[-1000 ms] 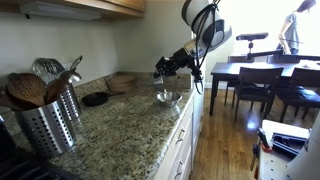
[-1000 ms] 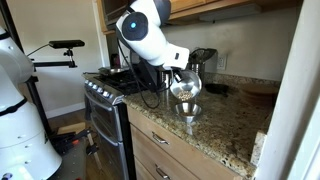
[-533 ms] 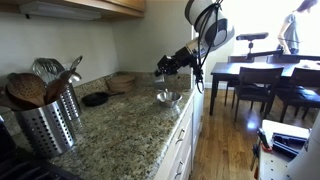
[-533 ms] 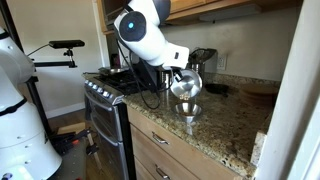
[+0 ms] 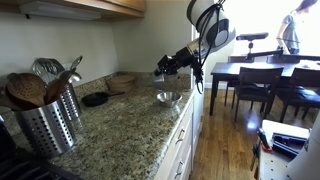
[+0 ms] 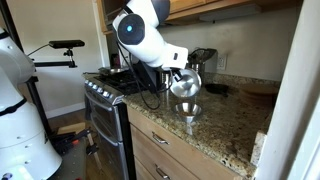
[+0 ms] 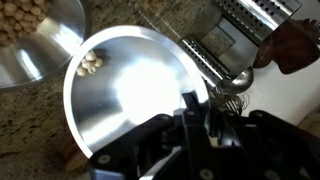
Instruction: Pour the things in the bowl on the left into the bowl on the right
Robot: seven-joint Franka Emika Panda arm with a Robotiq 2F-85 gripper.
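Note:
My gripper (image 7: 197, 100) is shut on the rim of a shiny metal bowl (image 7: 130, 95), held tilted above the counter. A few pale nuts (image 7: 91, 63) cling near its far rim. Beneath that rim a second metal bowl (image 7: 35, 50) rests on the granite with many of the same nuts (image 7: 22, 25) inside. In both exterior views the held bowl (image 6: 185, 85) hangs tipped just over the counter bowl (image 6: 188, 110), the gripper (image 5: 165, 67) and resting bowl (image 5: 168, 98) near the counter's front edge.
A steel utensil holder (image 5: 45, 118), a black dish (image 5: 95, 99) and a wooden bowl (image 5: 122, 80) sit on the counter. A whisk (image 7: 235, 85) stands close by. A stove (image 6: 110, 85) adjoins the counter; a dining table with chairs (image 5: 265, 75) stands beyond.
The arm's upper part has shifted slightly. The held bowl stays tilted over the counter bowl, barely moved.

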